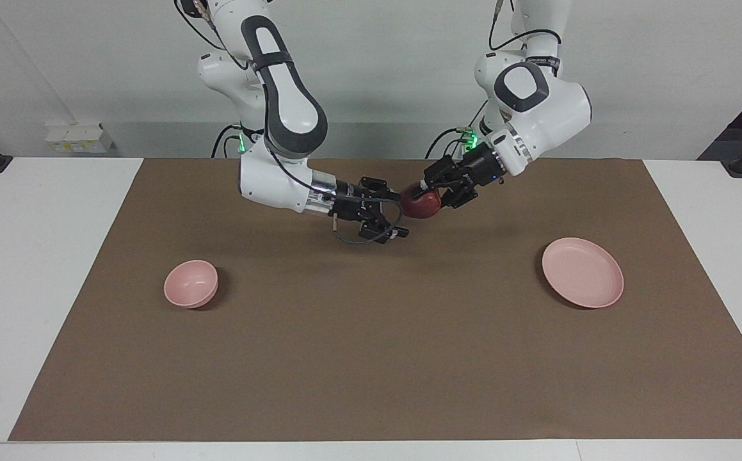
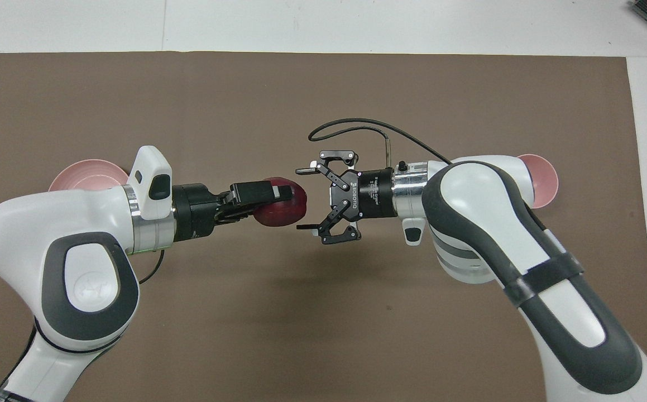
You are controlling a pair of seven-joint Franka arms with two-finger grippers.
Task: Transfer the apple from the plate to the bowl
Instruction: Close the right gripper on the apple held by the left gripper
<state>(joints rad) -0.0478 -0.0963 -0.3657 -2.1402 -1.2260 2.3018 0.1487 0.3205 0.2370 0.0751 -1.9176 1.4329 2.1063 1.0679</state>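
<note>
Bright, even light; soft shadows; sharp.

A white table (image 1: 38, 256) is standing against a plain pale wall (image 1: 377, 64), with a large brown mat (image 1: 383, 358) lying across most of its top. Even light is falling from above, casting soft shadows on the mat. A white socket box (image 1: 79, 137) is sitting at the foot of the wall, and green indicator lights (image 1: 470, 134) are glowing at the bases of the robot arms.
</note>
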